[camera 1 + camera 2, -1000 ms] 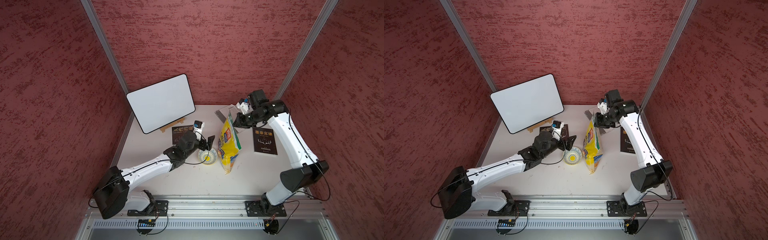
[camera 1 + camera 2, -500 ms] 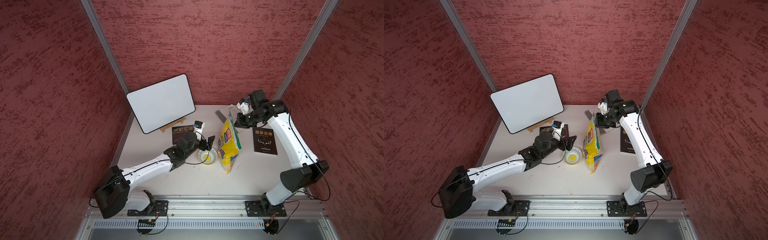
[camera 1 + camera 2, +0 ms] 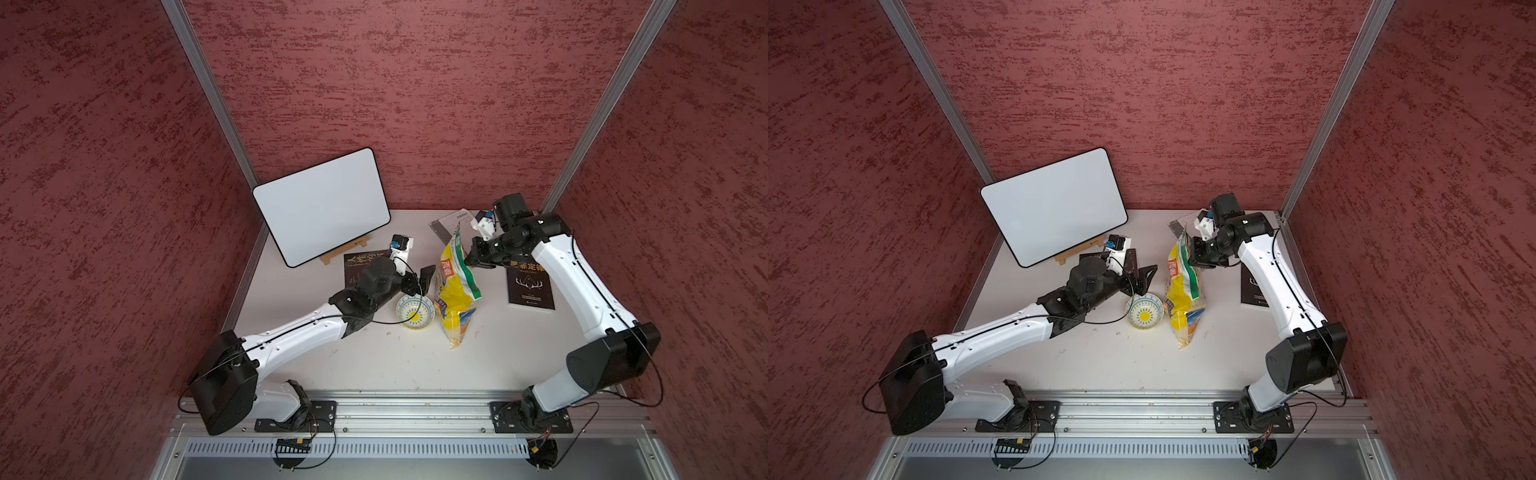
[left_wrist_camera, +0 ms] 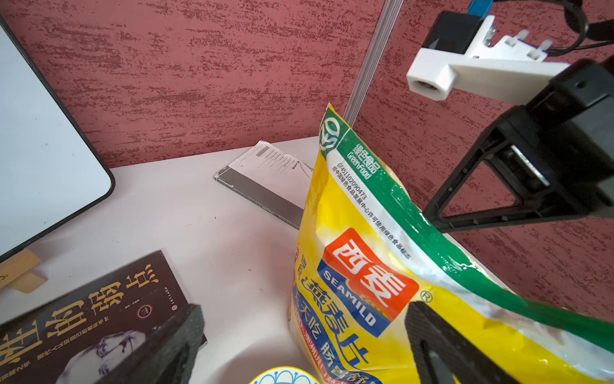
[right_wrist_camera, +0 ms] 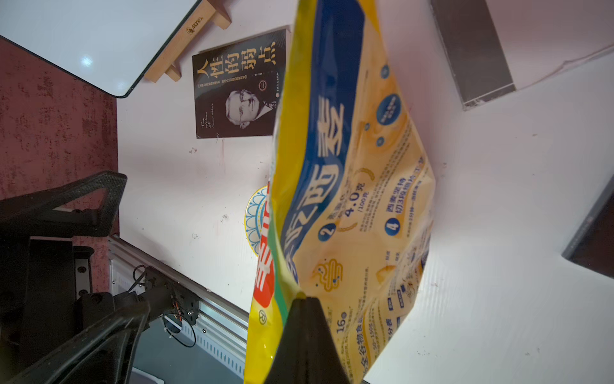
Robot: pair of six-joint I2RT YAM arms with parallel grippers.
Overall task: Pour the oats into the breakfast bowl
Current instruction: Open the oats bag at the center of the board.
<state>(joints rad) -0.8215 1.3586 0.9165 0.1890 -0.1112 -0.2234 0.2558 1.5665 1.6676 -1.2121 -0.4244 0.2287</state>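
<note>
Nearest the rail was bare white table (image 3: 374, 365). Next in, the breakfast bowl (image 3: 415, 316) sat upright on it, blue scallops & yellow flower showing inside. Just beside it, on the robot's right, stood the yellow oat bag (image 3: 455, 291), lower end down at the table. Whether it touched the bowl rim couldn't be told. The oats themselves weren't visible, only the bag.

The left gripper (image 3: 1141, 270) hovered over the bowl's far rim, jaws spread wide w/ nothing btwn them. In the left wrist view its fingers (image 4: 179, 335) framed the bag's front & SEAMILD logo. A dark book (image 5: 239, 86) lay flat under that arm.

Farther back, the right gripper (image 3: 471, 259) was clamped tight on the bag's green top band, holding the bag up. A second dark book (image 3: 530, 286) lay flat to the bag's right. At the back lay a grey booklet (image 4: 265, 173), & a whiteboard (image 3: 320, 208) leaned on a wooden stand (image 3: 345, 253) nr the wall.
</note>
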